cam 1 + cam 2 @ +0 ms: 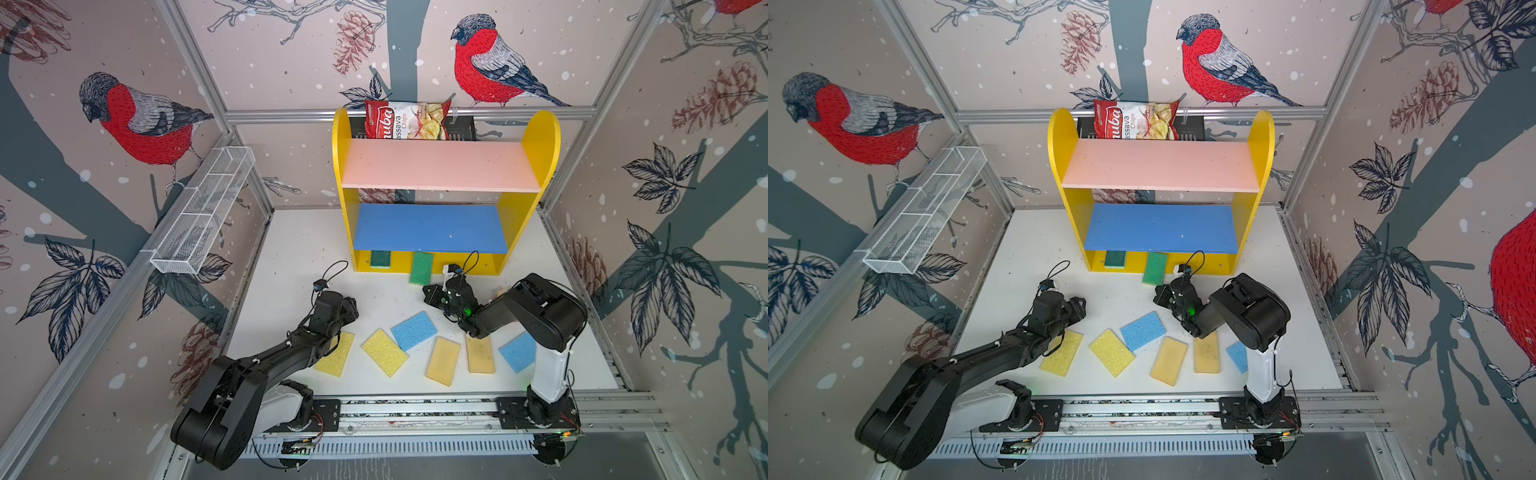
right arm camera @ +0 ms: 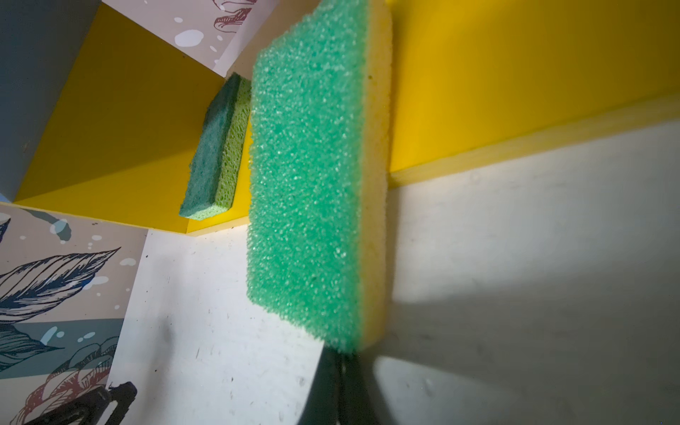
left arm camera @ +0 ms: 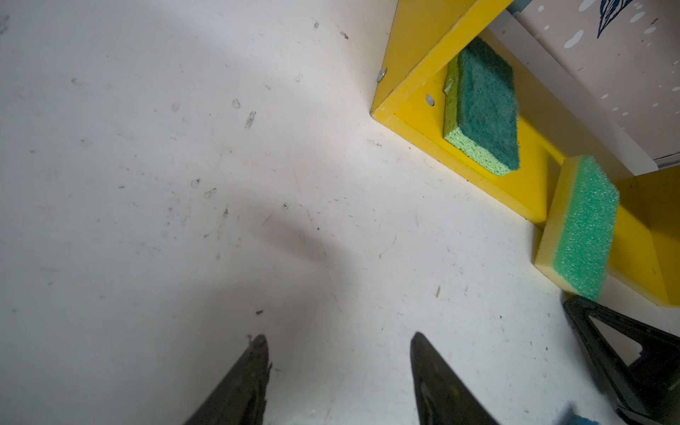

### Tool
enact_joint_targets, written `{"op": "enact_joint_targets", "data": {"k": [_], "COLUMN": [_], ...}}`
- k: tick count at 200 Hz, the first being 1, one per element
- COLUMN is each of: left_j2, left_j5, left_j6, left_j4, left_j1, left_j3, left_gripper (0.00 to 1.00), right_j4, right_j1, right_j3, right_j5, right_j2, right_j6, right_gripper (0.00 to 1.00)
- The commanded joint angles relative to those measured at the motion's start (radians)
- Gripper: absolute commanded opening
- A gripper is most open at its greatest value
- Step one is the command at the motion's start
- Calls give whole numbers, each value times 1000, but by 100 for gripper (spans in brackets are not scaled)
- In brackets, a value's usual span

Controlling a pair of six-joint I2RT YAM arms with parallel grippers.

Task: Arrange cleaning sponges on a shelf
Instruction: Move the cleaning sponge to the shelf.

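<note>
White tabletop (image 1: 291,257), right gripper (image 2: 340,368) pressed shut at the end of the green sponge (image 2: 305,165) lying across the shelf (image 1: 544,137) base edge, left gripper (image 3: 338,344) spread over bare table

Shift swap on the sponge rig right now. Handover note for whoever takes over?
Left gripper: open, empty, over bare table.
Right gripper: shut, empty, against one end of the light green sponge, whose far end is over the front edge of the shelf base.
Done: dark green sponge lies on the base.
Left: push the light green sponge fully onto the base, then shelve six from the table: yellow sponges, blue sponges, tan sponges. Pink board and blue board are bare.
</note>
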Motion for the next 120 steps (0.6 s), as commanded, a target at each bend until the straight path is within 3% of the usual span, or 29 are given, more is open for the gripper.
{"op": "enact_joint_targets", "data": {"k": [1,67,120], "left_j2": [12,10,12], "left_j5": [26,24,23], "left_j6": [11,14,11], "left_j4": [12,8,12], "left_j1": [1,1,2], "left_j3": [15,23,19], "left_gripper": [61,61,61], "right_j4": [-3,-19,16], "right_j1": [-10,-28,22], "right_j3": [7,53,-3], "right_j5": [23,12,20], "right_j2": [8,9,11], "right_j6": [16,3,43], "right_gripper": [5,6,5]}}
